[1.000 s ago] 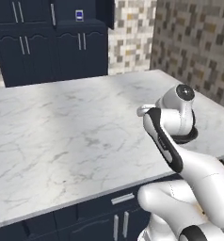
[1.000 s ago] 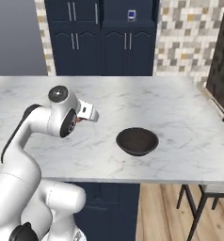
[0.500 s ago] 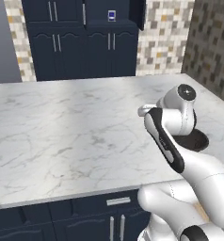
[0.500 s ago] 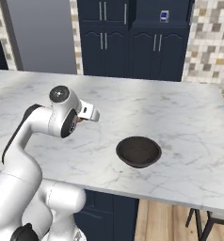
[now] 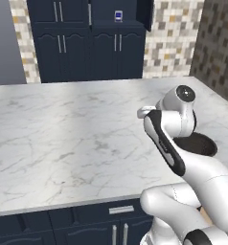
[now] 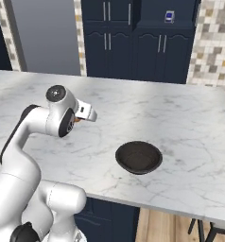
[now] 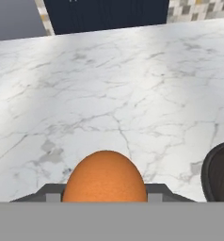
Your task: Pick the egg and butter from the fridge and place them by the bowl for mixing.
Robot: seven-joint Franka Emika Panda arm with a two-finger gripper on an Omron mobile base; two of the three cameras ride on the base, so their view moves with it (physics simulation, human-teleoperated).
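In the hand view the orange-brown egg (image 7: pixel 104 178) sits between the two dark fingertips of my gripper (image 7: pixel 104 194), which is shut on it above the marble counter (image 7: pixel 114 89). From the right base view, my gripper (image 6: pixel 81 118) hangs over the counter, left of the dark round bowl (image 6: pixel 138 157), with a sliver of the egg (image 6: pixel 77 120) showing. The bowl (image 5: pixel 198 144) is partly hidden behind my arm in the left base view, and its rim (image 7: pixel 220 174) shows at the right of the hand view. The tall grey fridge (image 6: pixel 43 35) stands beyond the counter. The butter is out of view.
Dark navy cabinets (image 6: pixel 133 40) line the back wall, with mosaic tile (image 6: pixel 213 40) to their right. The counter's near edge (image 6: pixel 180 210) runs just in front of the bowl. Bare marble (image 5: pixel 63 139) stretches wide to the left of the arm.
The whole picture has shifted in both base views, so the camera has moved with the base. The arm keeps its pose and the egg stays in the gripper.
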